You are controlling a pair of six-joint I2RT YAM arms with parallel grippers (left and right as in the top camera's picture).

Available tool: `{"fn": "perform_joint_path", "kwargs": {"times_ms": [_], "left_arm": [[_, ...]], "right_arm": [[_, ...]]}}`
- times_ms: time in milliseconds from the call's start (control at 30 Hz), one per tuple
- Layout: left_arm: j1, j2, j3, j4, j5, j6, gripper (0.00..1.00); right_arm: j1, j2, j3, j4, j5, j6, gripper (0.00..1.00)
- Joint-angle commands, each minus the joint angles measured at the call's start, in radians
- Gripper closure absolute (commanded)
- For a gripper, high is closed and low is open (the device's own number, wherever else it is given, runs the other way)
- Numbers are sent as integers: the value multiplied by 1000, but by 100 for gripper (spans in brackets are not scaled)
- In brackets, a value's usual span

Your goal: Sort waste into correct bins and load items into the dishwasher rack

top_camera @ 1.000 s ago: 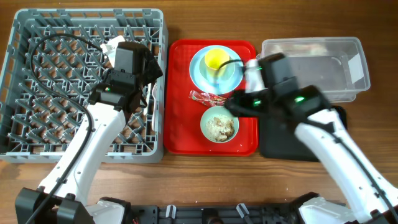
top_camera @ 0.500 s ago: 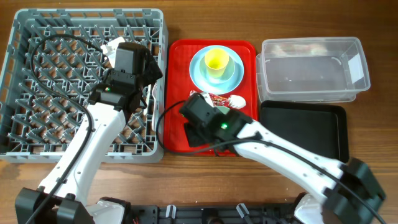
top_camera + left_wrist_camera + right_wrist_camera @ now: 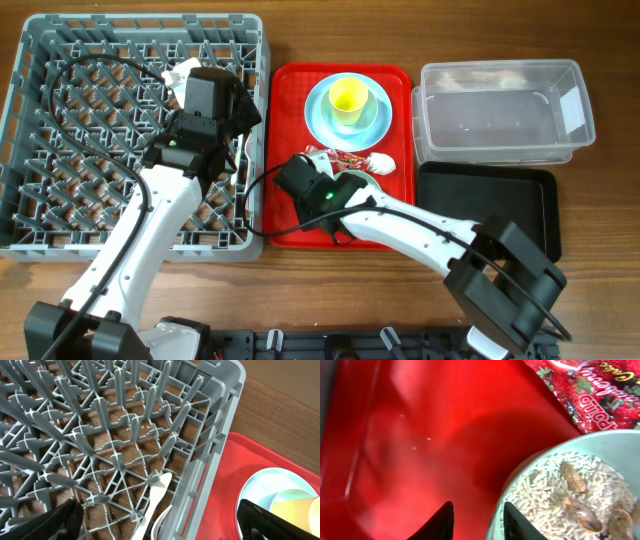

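Left claw [image 3: 159,507]: hangs spread wide over the right side of the grey dishwasher rack [image 3: 40,120], pinches nothing, looks down on a white piece of cutlery [image 3: 156,495] lying among the pegs [image 3: 120,460] just inside the rack's right wall. Right claw [image 3: 481,522]: sits low over the red tray [image 3: 420,425], spread, straddles the left rim of a mint bowl [image 3: 600,446] of rice [image 3: 545,495] and brown scraps, one finger outside above the tray, the other above the rice; cannot tell whether either finger touches the bowl. Just beyond the bowl's far rim: red-and-white snack wrapper [image 3: 590,390], flat on the tray, with a crumpled white tissue [image 3: 381,163] to its right. At the tray's far end: pale blue plate [image 3: 318,125] with a yellow cup [image 3: 348,97] at its middle. Right of the tray on the wooden table [image 3: 300,40]: clear tub [image 3: 500,68] far, black tray [image 3: 490,210] near, just beside each other. Rack on the table's left, just beside the red tray.
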Motion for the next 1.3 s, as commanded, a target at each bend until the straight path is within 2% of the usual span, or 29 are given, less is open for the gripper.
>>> {"fn": "perform_joint_path", "kwargs": {"times_ms": [0,100,133,167,300,533,667,800,1033,1267], "left_arm": [[4,-3,-6,5,5,-14,0],[4,-3,-6,5,5,-14,0],[4,-3,-6,5,5,-14,0],[4,-3,-6,6,5,-14,0],[4,-3,-6,6,5,-14,0],[4,-3,-6,5,5,-14,0],[4,-3,-6,5,5,-14,0],[4,-3,-6,5,5,-14,0],[4,-3,-6,5,5,-14,0],[4,-3,-6,5,5,-14,0]], "right_arm": [[0,17,3,-7,31,3,67],[0,17,3,-37,24,3,76],[0,17,3,-47,24,3,90],[0,15,4,-52,24,3,96],[-6,-48,44,-95,26,3,96],[-111,-315,193,-343,108,1,96],[-280,-515,193,-491,129,10,96],[-445,-616,177,-566,103,32,96],[-667,-702,84,-543,-69,-43,96],[-867,-699,-110,-368,-418,-198,96]]}}
